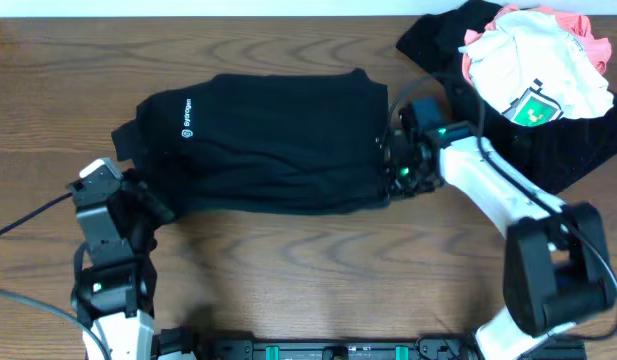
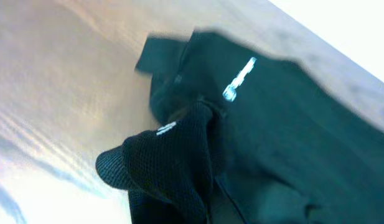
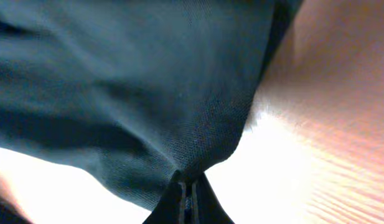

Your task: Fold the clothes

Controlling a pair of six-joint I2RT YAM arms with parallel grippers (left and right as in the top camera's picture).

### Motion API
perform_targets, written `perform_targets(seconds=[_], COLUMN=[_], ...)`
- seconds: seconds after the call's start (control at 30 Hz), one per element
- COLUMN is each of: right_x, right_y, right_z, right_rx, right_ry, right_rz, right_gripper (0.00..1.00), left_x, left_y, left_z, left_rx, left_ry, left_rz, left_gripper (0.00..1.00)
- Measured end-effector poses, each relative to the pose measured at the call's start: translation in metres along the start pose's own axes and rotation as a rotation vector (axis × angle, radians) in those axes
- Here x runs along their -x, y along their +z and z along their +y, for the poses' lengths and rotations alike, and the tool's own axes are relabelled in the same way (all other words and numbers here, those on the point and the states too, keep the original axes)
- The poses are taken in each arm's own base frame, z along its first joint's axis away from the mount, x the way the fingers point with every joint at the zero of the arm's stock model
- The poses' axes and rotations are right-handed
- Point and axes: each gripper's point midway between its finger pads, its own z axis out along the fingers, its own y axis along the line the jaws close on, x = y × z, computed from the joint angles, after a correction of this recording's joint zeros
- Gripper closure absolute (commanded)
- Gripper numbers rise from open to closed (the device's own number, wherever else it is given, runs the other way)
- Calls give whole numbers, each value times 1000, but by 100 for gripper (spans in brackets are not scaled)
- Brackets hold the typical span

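Overhead, the brown wood-grain table fills the view, and on it a black shirt of soft fabric is spread out across the middle, a little left of centre, its near left corner lifted well off the table. At the far right corner sits a heap of other clothes: a dark black garment underneath, a crumpled white garment with green print on top of it, and a coral-pink garment peeking out along the heap's back edge.

My two arms meet the black shirt at opposite ends. My right gripper is at the shirt's right edge. In the right wrist view my fingers are pressed together with a fold of the dark cloth pinched between them, the fabric fanning up and away from the tips.

My left gripper is at the shirt's near left corner. In the left wrist view a bunched hump of black cloth rises right in front of the camera and hides my fingertips; they are closed tight on that bunch.

Smallest, a round white logo with lettering sits near the shirt's left end, beyond the bunch in the left wrist view.
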Motion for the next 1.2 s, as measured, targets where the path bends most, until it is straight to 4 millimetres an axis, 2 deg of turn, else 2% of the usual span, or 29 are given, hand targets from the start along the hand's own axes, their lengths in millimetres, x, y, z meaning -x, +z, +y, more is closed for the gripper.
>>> perform_targets(seconds=[0.07,0.17,0.33,0.6,0.77,1.03,1.2], right_x=[17,40,59,70,77,77,70], right_y=[-25,-73,-140,-198,-236,-295,-318], right_z=[11,29,54,69,78,92,99], right_rx=[7,11,17,-11,-32,-58,-58], right_ry=[-29,-78,-136,-159,-173,-189,-195], right_rz=[-79,-218,-391,-496,-570,-676,-703], right_gripper=[99,99,99,99,99,99,99], left_x=[10,23,51,102,127,150,159], left_y=[-10,-24,-52,-101,-128,-176,-202], left_z=[-4,-10,-21,-42,-52,-61,-64], left_rx=[-17,-35,-64,-110,-132,-142,-148], left_ry=[13,22,56,119,154,210,227], left_rz=[-39,-81,-153,-293,-374,-444,-477], left_gripper=[94,94,94,94,94,94,94])
